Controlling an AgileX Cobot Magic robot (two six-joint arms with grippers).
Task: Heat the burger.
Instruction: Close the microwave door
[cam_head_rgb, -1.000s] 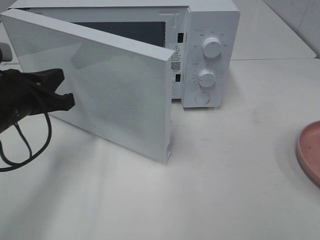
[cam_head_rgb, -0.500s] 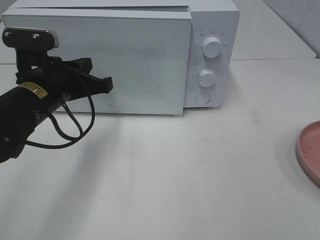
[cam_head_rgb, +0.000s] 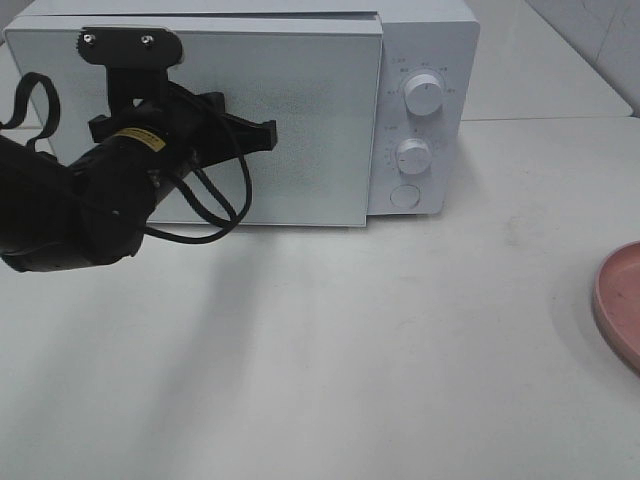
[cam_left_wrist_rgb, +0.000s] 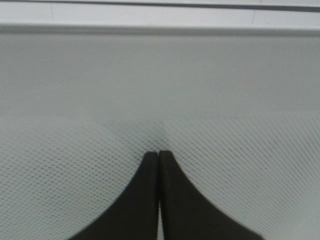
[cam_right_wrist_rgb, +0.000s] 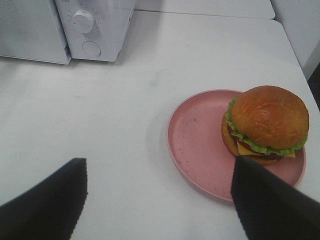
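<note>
Two black fingers of the left gripper (cam_left_wrist_rgb: 158, 152) are seen pressed together, nothing between them, their tips against the mesh-patterned panel of the white microwave door (cam_head_rgb: 300, 120). A second earlier that door stood swung wide open with the cavity exposed; it is now nearly shut against the white box-shaped microwave (cam_head_rgb: 420, 60), and the left arm has travelled from the 9 o'clock edge of the high view toward the centre of the door. The door has thus been pushed nearly closed while the burger with the golden-brown bun, green lettuce and yellow cheese (cam_right_wrist_rgb: 265, 125) is shown outside, resting on the round pink plate (cam_right_wrist_rgb: 200, 145), well apart from the oven, at about 3 o'clock on the table. It is judged that the heating step has not been advanced and that the door would have to be reopened.

The right gripper (cam_right_wrist_rgb: 160, 200) is held wide apart and empty, near the plate. The white tabletop (cam_head_rgb: 400, 350) is matt and faintly scuffed; a white tiled wall is glimpsed at 1 o'clock.
</note>
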